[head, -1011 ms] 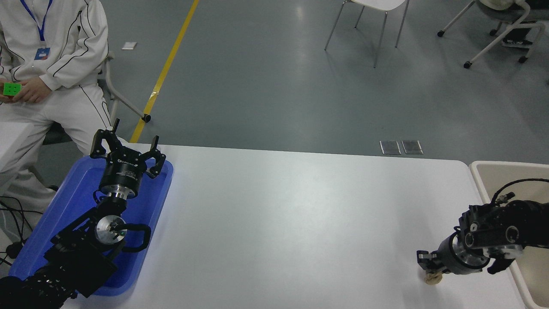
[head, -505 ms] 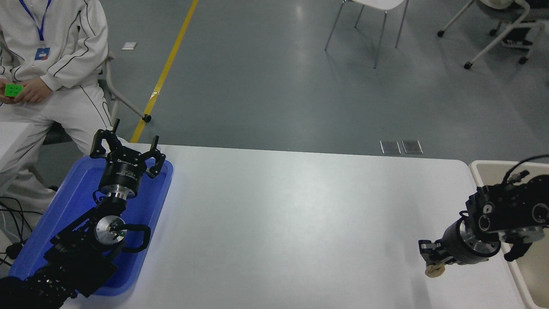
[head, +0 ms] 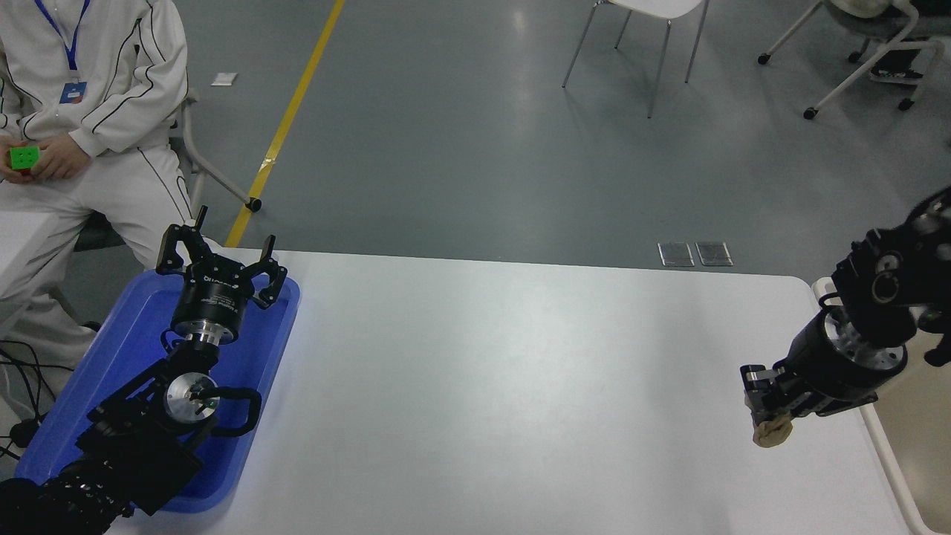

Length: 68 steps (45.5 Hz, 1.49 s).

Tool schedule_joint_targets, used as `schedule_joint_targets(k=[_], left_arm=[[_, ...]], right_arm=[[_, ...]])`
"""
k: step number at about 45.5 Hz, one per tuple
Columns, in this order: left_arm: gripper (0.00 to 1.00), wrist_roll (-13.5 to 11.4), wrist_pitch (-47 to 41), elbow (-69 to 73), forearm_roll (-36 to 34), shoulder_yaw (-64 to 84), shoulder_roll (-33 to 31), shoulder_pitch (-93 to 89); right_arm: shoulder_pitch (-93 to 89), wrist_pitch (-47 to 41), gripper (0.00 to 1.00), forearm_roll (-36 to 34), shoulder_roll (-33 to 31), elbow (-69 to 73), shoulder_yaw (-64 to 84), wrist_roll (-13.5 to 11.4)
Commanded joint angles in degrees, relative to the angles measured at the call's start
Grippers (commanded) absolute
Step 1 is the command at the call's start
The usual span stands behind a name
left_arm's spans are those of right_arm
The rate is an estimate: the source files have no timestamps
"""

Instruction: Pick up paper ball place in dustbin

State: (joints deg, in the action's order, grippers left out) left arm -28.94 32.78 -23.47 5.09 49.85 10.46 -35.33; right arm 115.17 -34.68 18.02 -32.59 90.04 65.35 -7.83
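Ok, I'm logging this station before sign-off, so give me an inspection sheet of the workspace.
Surface: white table, bare in the middle.
Job's things: paper ball held in the right gripper above the table; dustbin at the right edge, mostly hidden by the arm.
Clutter: blue tray at the left.
Grippers: right shut on the ball; left gripper open, parked over the tray.
Cables: black cables on the floor at far left.
Surroundings: seated person holding a green cube; chairs beyond.
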Motion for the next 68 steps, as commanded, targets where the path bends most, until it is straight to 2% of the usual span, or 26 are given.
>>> schedule_joint_targets(k=[1, 23, 44, 58, 68], left_arm=[[1.00, 0.02, 0.00, 0.00, 0.00, -0.01, 0.00, 0.00], [1.00, 0.02, 0.00, 0.00, 0.00, -0.01, 0.00, 0.00], [1.00, -0.07, 0.00, 0.00, 0.00, -0.01, 0.00, 0.00], [1.00, -0.07, 0.00, 0.00, 0.00, -0.01, 0.00, 0.00], [1.00, 0.02, 0.00, 0.00, 0.00, -0.01, 0.00, 0.00]], right_arm=[[9.63, -10.32, 0.00, -0.88, -0.36, 0.48, 1.09, 0.00], [23.08, -10.32, 0.00, -4.84, -0.28, 0.40, 7.42, 0.00], [24.05, -10.32, 0.00, -5.10, -0.89, 0.31, 8.03, 0.00], [20.28, -10.32, 0.00, -4.49, -6.16, -2.50, 15.24, -0.08], [13.60, -8.31, 0.00, -4.40, -13.01, -8.12, 20.51, -0.08]])
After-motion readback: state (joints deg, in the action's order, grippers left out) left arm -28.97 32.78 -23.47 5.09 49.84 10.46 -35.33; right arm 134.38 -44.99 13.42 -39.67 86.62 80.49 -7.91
